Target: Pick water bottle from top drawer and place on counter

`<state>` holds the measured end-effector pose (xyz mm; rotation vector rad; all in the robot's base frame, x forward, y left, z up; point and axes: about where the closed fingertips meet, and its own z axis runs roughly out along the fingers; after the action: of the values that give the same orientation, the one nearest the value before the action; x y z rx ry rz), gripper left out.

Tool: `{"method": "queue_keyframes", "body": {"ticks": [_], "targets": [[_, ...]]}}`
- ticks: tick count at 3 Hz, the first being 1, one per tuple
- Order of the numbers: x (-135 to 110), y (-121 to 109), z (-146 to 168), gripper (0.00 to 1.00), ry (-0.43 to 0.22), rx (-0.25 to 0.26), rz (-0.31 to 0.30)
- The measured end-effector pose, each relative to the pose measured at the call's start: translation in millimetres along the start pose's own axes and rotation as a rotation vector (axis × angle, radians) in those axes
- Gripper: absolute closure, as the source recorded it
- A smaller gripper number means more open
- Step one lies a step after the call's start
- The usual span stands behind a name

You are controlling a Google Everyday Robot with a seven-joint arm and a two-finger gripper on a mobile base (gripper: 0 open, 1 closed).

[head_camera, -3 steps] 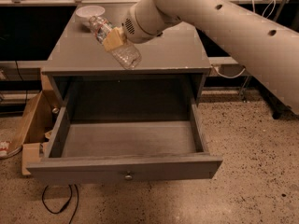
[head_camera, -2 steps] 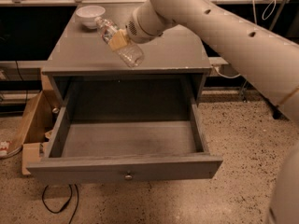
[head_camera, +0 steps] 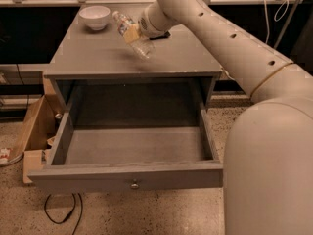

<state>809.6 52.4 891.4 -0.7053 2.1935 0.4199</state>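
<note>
The water bottle (head_camera: 133, 36) is clear crinkled plastic with a pale cap. It hangs tilted just above the middle of the grey counter (head_camera: 98, 58), cap up and to the left. My gripper (head_camera: 135, 33) is shut on the water bottle at its middle, at the end of the white arm that reaches in from the right. The top drawer (head_camera: 132, 177) stands pulled fully open below the counter, its inside bare, with a small round knob at the centre of its front panel.
A white bowl (head_camera: 95, 16) stands at the counter's back left. A dark flat object (head_camera: 165, 35) lies behind the wrist. A cardboard box (head_camera: 30, 131) and a black cable (head_camera: 58, 213) sit on the floor at the left. My white arm fills the right side.
The arm has carried the bottle a little farther back over the counter, away from the bowl. The arm now looks larger at the right.
</note>
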Motion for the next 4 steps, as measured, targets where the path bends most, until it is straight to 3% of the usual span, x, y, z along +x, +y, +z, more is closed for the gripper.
{"method": "queue_keyframes", "body": {"ticks": [2, 4], "targets": [[-3, -2, 0, 0.58, -0.007, 0.0, 0.002], [-8, 3, 23, 0.12, 0.006, -0.023, -0.008]]}}
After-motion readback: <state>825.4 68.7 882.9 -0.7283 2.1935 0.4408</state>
